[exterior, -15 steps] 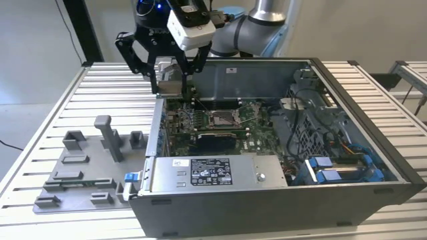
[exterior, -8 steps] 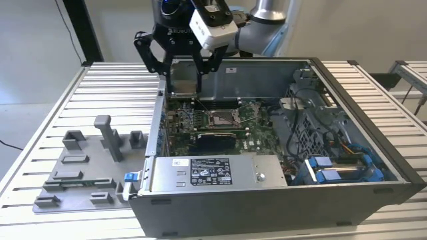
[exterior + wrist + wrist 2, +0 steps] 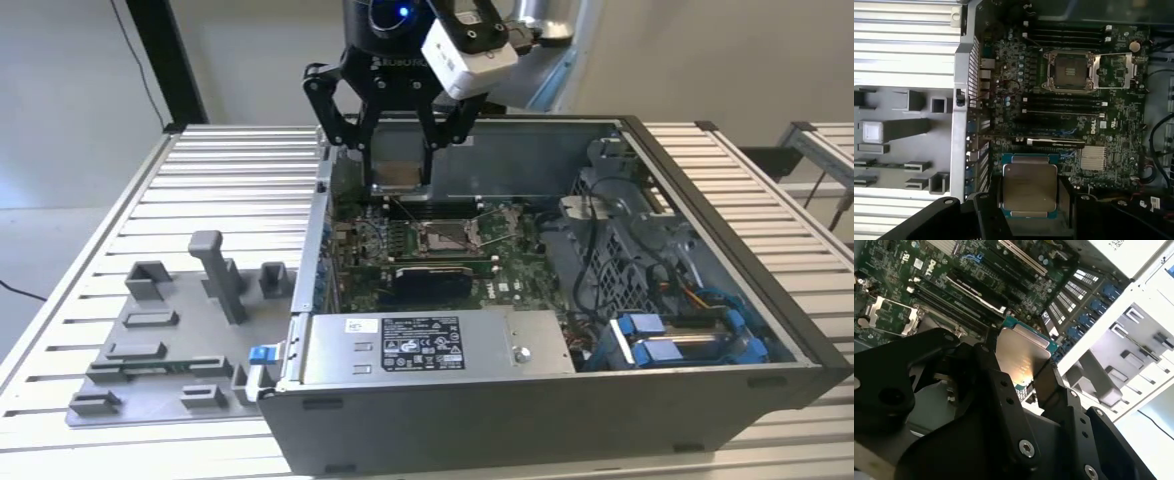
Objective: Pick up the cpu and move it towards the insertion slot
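Starting at exterior view's left: grey moulded tray rests on slatted aluminium table, just beside open computer case. Gripper hangs above case's far wall, 2 black fingers clamped on cpu, chip lifted clear of board. In both wrist views cpu sits pinched between fingers, metal face showing. Insertion slot lies below on green board, frame open, apart from chip. Cables and blue drive brackets fill case's right side.
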Robot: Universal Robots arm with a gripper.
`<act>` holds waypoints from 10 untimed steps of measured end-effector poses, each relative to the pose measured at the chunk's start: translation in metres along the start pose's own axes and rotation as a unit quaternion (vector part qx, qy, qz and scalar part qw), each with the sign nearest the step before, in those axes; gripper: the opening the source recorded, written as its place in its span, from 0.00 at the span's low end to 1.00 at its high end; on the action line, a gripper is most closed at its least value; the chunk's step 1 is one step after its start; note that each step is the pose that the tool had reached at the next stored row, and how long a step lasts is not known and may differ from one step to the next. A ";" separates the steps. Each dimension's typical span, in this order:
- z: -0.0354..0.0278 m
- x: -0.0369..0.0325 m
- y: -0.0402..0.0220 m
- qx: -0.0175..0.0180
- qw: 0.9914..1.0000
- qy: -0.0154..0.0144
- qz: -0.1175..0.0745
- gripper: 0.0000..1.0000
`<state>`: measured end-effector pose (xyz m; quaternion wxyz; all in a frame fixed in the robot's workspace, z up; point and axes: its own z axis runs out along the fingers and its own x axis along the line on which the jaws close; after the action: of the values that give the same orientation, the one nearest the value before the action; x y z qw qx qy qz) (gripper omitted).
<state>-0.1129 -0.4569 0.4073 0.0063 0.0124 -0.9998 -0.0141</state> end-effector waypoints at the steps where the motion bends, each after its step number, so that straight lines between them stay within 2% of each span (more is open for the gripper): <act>1: 0.0000 -0.0027 -0.0001 0.000 1.000 0.000 0.000 0.00; 10: -0.0004 -0.0304 -0.0007 0.000 1.000 0.000 0.000 0.00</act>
<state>-0.0825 -0.4569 0.4073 0.0063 0.0124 -0.9998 -0.0141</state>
